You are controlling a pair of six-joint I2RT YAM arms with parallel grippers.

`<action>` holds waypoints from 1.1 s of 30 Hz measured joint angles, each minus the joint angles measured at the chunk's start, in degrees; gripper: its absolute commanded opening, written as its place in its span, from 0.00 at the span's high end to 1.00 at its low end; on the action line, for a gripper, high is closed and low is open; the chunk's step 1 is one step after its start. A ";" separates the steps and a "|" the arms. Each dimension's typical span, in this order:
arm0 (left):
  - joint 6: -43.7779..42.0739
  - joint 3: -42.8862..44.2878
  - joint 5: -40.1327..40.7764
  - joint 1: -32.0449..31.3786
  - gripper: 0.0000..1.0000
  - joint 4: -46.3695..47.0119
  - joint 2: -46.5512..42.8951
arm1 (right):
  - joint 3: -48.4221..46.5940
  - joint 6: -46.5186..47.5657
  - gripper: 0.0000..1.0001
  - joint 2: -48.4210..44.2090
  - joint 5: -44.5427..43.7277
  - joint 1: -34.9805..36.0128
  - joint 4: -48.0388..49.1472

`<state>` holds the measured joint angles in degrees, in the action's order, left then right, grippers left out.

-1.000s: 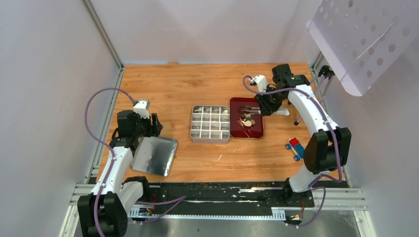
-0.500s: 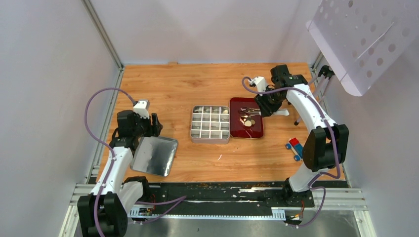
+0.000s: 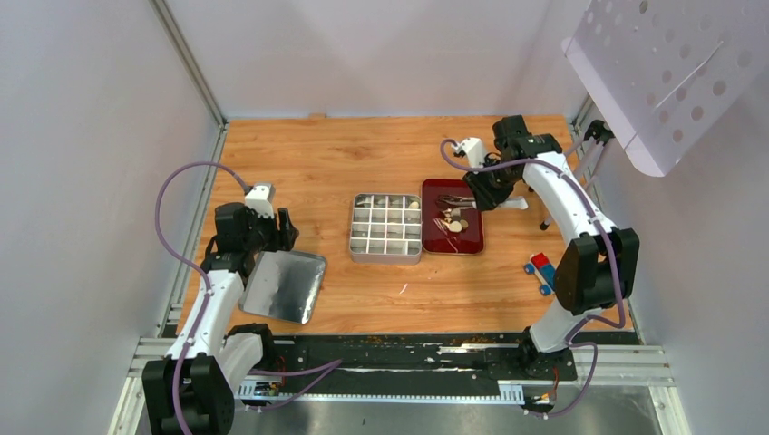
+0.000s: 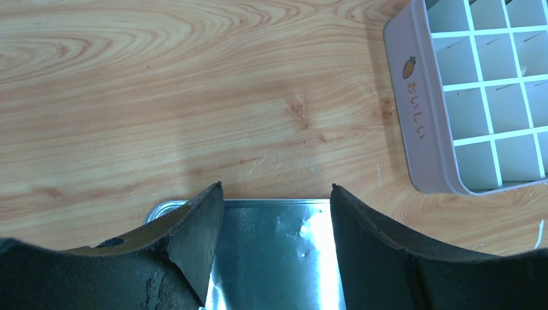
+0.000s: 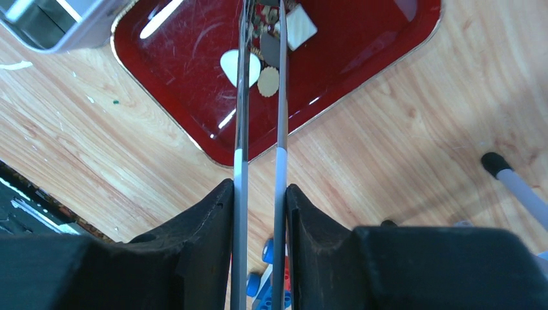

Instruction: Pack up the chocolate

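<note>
Several small chocolate pieces [image 3: 453, 223], cream and brown, lie in the red tray [image 3: 472, 241] right of the compartment tin [image 3: 385, 227]. A cream piece [image 5: 232, 66] and a round tan one [image 5: 268, 81] show in the right wrist view. My right gripper [image 5: 258, 187] is shut on long metal tongs [image 5: 279, 97]. Their two blades reach over the tray [image 5: 362, 58], with the tips among the pieces near the top edge. My left gripper [image 4: 276, 187] is open above the shiny tin lid [image 4: 278, 258], holding nothing. A few pieces [image 3: 414, 206] sit in the tin's far compartments.
A red-and-blue block [image 3: 542, 270] lies on the table right of the tray. A white perforated panel [image 3: 671, 63] hangs at the upper right. A white rod with a black tip [image 5: 510, 181] lies near my right gripper. The tin's corner [image 4: 420, 129] is to the right in the left wrist view.
My right gripper has shifted slightly left and away with the tongs, whose tips now reach a bit further over the tray. The left arm has not moved.
</note>
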<state>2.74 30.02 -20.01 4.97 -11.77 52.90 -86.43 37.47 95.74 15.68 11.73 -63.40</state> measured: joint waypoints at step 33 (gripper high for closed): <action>-0.02 0.00 0.04 0.00 0.30 -0.13 -0.11 | -8.72 -1.46 0.82 2.47 13.05 13.49 -2.14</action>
<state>2.72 30.02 -19.97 4.97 -11.90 52.80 -95.15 36.01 98.21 28.73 25.21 -65.54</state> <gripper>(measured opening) 0.699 0.318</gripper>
